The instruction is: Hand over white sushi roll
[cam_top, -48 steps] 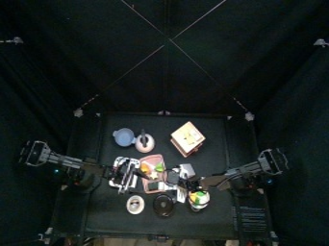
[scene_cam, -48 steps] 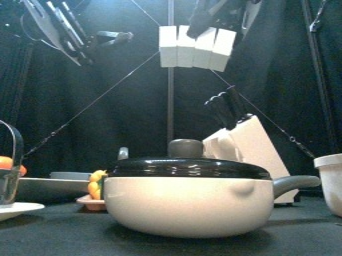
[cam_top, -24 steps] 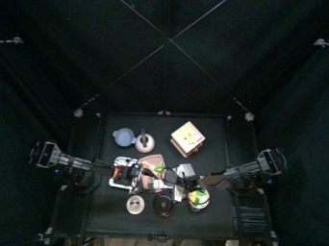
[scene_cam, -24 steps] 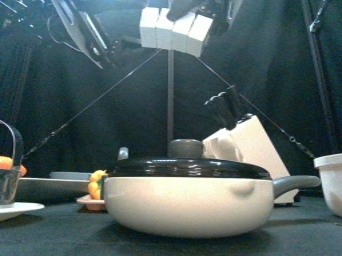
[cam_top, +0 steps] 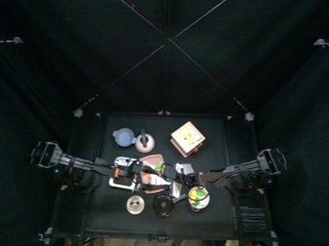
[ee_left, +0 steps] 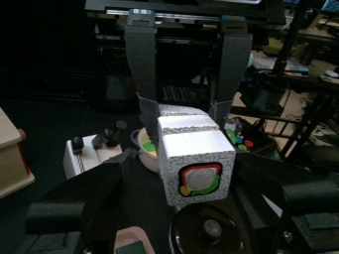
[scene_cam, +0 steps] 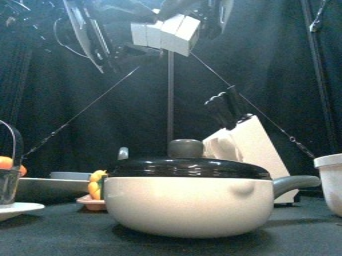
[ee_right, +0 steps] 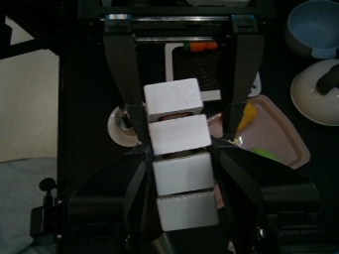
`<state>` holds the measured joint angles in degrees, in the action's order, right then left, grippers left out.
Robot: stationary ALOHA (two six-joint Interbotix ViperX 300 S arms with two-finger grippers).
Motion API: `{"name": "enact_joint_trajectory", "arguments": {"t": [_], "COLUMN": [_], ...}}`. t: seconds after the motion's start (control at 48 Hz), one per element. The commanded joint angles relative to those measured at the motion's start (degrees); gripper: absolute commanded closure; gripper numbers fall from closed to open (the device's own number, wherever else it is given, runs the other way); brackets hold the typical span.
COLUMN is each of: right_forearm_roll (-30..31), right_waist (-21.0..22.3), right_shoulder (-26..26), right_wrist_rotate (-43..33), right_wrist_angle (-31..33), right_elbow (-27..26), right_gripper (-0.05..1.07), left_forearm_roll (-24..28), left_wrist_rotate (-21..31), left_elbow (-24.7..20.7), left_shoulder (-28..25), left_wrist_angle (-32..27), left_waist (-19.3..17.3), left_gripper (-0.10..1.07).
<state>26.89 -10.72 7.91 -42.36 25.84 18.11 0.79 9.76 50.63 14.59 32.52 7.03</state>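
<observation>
The white sushi roll is a row of white blocks with a green and orange filling on its end face. My right gripper is shut on its sides and holds it high above the table, seen in the front view. My left gripper faces it from the other side. Its jaws stand open on either side of the roll's near end. The left fingers show beside the roll's far block. Both grippers meet over the table's middle.
A white pot with a dark lid stands at the front. A white slanted box, a white cup and a plate with food stand around it. A blue bowl and a tan box sit further back.
The roll has moved left and tilted in the front view, carried by my right gripper. My left arm has come in to meet it.
</observation>
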Motion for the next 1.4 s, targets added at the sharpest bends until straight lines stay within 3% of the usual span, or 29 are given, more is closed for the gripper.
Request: {"name": "enact_joint_trajectory", "arguments": {"t": [0.0, 0.292, 0.625, 1.0, 1.375], "right_forearm_roll": [0.0, -0.1, -0.1, -0.4, -2.5], "right_waist": [0.3, 0.3, 0.1, -0.5, -1.8], "right_shoulder": [0.9, 0.9, 1.0, 3.1, 8.7], "right_wrist_rotate": [0.1, 0.1, 0.1, -0.1, -0.1], "right_wrist_angle": [-1.3, -2.1, -3.3, -3.3, -3.6], "right_elbow": [-0.9, -0.2, 0.7, 1.9, 6.3], "right_gripper": [0.39, 0.34, -0.02, -0.02, -0.02], "left_forearm_roll": [-0.1, 0.0, 0.0, -0.2, -3.3], "left_wrist_rotate": [-0.2, -0.3, -0.3, -0.2, -0.1], "left_elbow": [-1.1, -0.9, 0.1, 3.4, 4.0], "left_shoulder": [0.4, 0.4, 1.5, 5.9, 12.3], "left_wrist_angle": [0.5, 0.5, 0.5, -0.9, -12.7], "left_waist": [0.0, 0.0, 0.0, 0.1, -0.1], "left_gripper": [0.06, 0.34, 0.38, 0.38, 0.38]}}
